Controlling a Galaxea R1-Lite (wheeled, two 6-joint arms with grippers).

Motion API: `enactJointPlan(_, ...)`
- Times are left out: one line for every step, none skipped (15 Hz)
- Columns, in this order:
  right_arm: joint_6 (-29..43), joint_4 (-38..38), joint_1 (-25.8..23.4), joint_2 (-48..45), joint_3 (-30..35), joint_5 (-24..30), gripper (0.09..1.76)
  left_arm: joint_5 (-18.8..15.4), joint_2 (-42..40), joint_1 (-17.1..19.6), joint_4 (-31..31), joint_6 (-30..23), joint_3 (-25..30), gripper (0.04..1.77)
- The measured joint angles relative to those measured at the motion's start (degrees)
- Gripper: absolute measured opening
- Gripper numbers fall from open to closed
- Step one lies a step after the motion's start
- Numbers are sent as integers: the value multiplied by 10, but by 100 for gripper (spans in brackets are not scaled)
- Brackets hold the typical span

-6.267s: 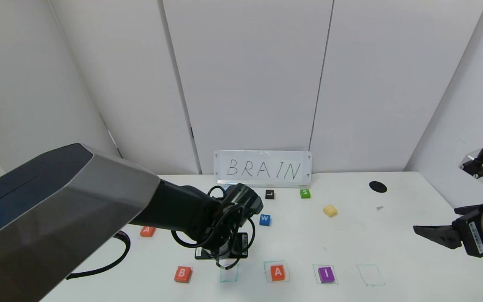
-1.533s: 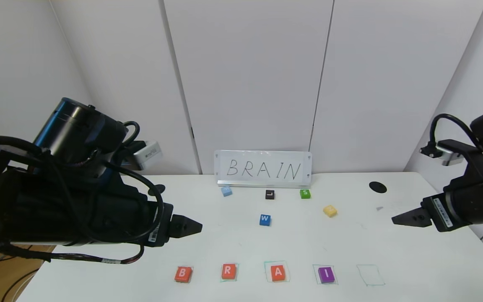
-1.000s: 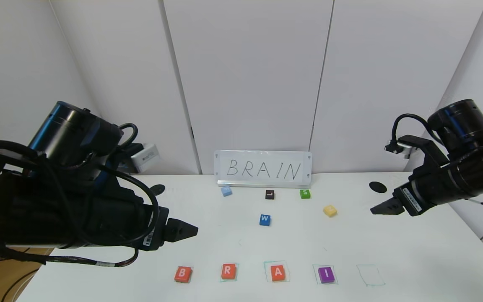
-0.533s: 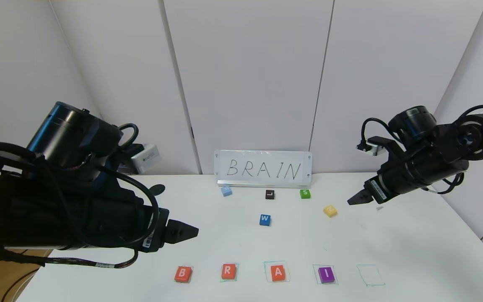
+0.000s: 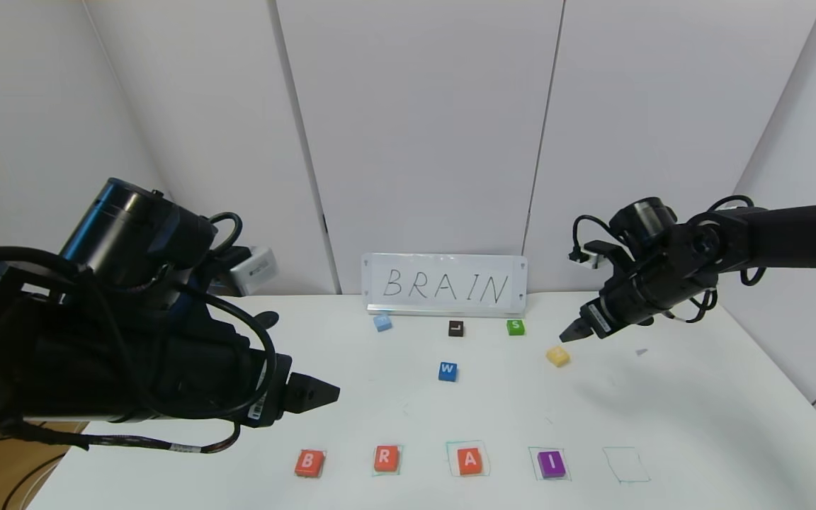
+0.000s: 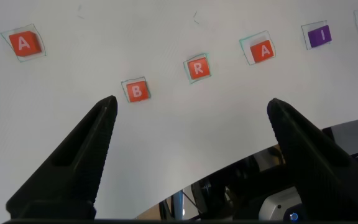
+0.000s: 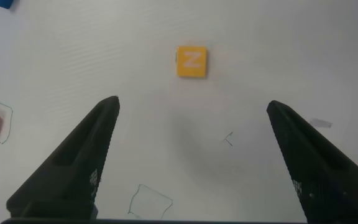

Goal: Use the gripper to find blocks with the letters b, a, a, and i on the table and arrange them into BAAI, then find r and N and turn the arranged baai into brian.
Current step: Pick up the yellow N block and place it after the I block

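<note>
Right hand (image 5: 572,334): fingers spread wide, empty, poised above the desk (image 5: 698,411) just beside N (image 5: 557,355), at its 1 o'clock. Left hand (image 5: 323,392): fingers wide, empty, raised at 10 o'clock of the near row. Row reads B (image 5: 309,463), R (image 5: 386,458), A (image 5: 469,460), I (image 5: 551,463). The second A (image 6: 23,43) lies apart.

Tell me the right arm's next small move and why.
Probably lower the open right gripper onto the yellow N block so its fingers straddle it. The row reads B, R, A, I, and the last green square has no block.
</note>
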Motion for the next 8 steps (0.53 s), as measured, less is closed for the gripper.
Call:
enactJointPlan(0,0,1,13,-13,0,171,0,1,0,-6,1,3,172)
enactJointPlan(0,0,3,25,-24,0,171,0,3,0,-8,1,5,172)
enactJointPlan(0,0,4,36,-34,-1,171,0,4,-1,-9,2,7,172)
enactJointPlan(-1,0,6,47,-42,-1,171,0,5,-1,-10,2,8,172)
enactJointPlan(0,-1,7,56,-49,-1,171,0,6,-1,-9,2,8,172)
enactJointPlan(0,-1,7,64,-54,-1,171,0,6,-1,-9,2,8,172)
enactJointPlan(1,-2,7,71,-57,-1,171,0,7,-1,-10,2,9,172)
enactJointPlan(1,-3,7,78,-59,-1,171,0,7,-1,-10,2,9,172)
